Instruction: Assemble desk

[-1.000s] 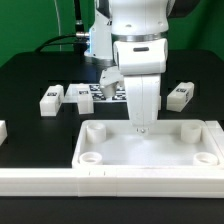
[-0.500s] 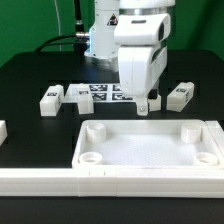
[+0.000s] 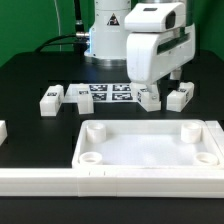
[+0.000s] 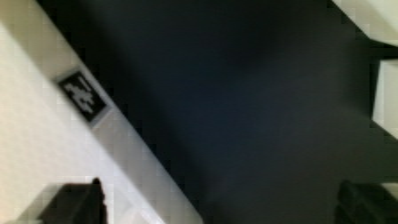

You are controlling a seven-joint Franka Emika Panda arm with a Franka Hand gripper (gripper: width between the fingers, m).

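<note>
Jaws apart, empty, above black surface point(image 3: 30, 75). Large white plastic rimmed tray-like desk top point(image 3: 150, 152) lay at 6 o'clock. White square-section tagged leg point(image 3: 180, 97) lay at 4 o'clock. Risk: an off-centre descent could knock the leg askew.

I see white desk top point(image 3: 150, 152), white legs point(image 3: 52, 99) w/ blk-wht square tags, marker board point(image 3: 105, 93) same pattern, blk table point(image 3: 30, 70), green backdrop point(image 3: 25, 25).

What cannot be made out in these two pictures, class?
- Wrist view: blurred; the tagged white part beside the open tool is cut off by the edge, so which piece it is cannot be told.
- Exterior view: the tool partly hides one leg; the leg tags are too small to read.
</note>
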